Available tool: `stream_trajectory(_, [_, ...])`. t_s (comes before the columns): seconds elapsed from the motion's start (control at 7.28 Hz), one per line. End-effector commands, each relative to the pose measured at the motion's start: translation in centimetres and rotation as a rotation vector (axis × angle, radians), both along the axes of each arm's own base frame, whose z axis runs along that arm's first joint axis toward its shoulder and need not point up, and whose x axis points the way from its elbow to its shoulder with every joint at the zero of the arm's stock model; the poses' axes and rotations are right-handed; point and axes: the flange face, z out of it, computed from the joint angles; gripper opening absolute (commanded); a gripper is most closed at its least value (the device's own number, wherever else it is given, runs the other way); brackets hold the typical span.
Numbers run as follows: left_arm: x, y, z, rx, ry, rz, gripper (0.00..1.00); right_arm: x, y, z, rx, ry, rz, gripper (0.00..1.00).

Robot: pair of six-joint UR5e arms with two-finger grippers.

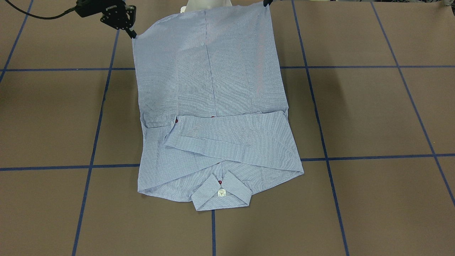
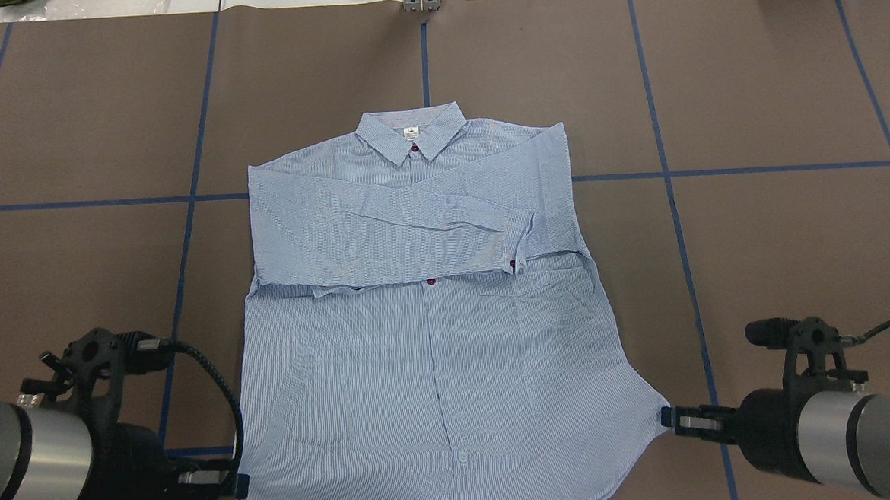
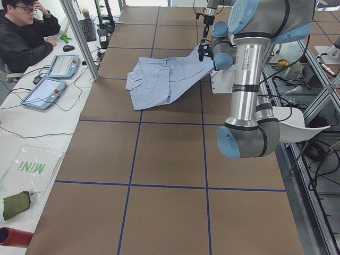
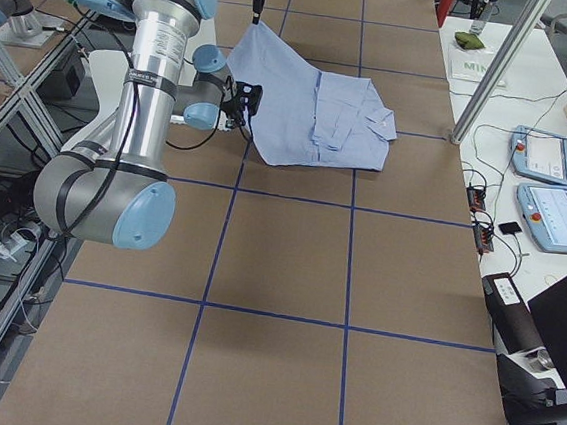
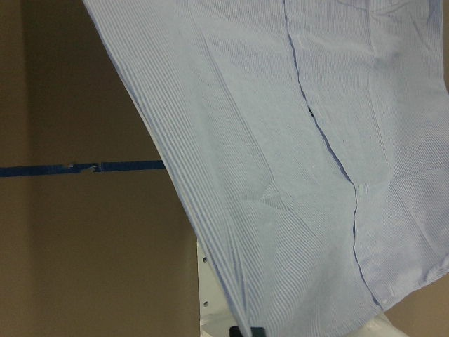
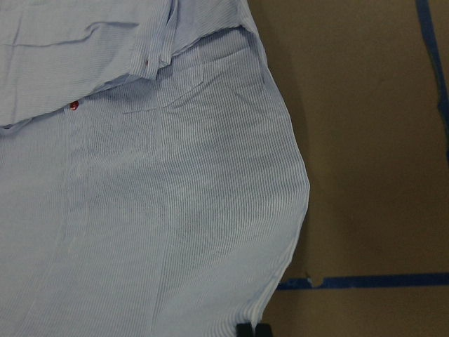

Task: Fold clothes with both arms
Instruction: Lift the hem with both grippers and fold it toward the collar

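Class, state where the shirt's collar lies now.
In the overhead view the collar lies at the far end of the shirt, on the centre tape line, beyond the folded sleeves.

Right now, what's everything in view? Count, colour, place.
light blue-and-white striped long-sleeved button-up shirt: 1, centre of table, sleeves folded across chest, hem lifted
brown table with blue tape grid: 1, under shirt
light blue touchscreen pendants: 2, white side bench
clear plastic bag with green lettering: 1, side bench
green pouch: 1, by the bag
person: 1, black top, seated at bench
silver-grey arms: 2, light blue caps, near edge
left gripper: 1, black, shut on hem corner
right gripper: 1, black, shut on other hem corner
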Motion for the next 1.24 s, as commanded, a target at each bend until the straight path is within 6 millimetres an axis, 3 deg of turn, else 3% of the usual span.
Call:
stream_trajectory(0.0, [4.0, -7.4, 2.5, 0.047, -0.097, -0.117, 0.0, -3.0, -6.3, -0.2, 0.074, -0.014, 0.078, 0.0])
stream_trajectory(0.14, [4.9, -11.2, 4.1, 0.071, -0.155, -0.186, 0.0, -4.5, -9.9, -0.5, 0.079, -0.004, 0.138, 0.0])
stream_trajectory(0.27, [4.5, -15.7, 4.3, 0.118, -0.184, -0.239, 0.0, -6.7, -14.7, -4.0, 0.075, 0.005, 0.2, 0.0])
stream_trajectory(0.55, [3.2, -21.5, 3.9, 0.118, -0.208, -0.335, 0.0, -7.1, -22.8, -11.6, 0.102, 0.11, 0.262, 0.0])
stream_trajectory(0.82, [3.7, -26.1, 2.3, 0.136, -0.227, -0.422, 0.0, -6.3, -28.5, -12.4, 0.113, 0.145, 0.327, 0.0])
stream_trajectory(0.96, [3.2, -27.2, 1.9, 0.153, -0.233, -0.459, 0.0, -5.1, -30.2, -12.7, 0.105, 0.143, 0.338, 0.0])
stream_trajectory(1.1, [3.1, -28.0, 2.5, 0.194, -0.259, -0.437, 0.0, -5.7, -31.5, -12.0, 0.094, 0.164, 0.336, 0.0])
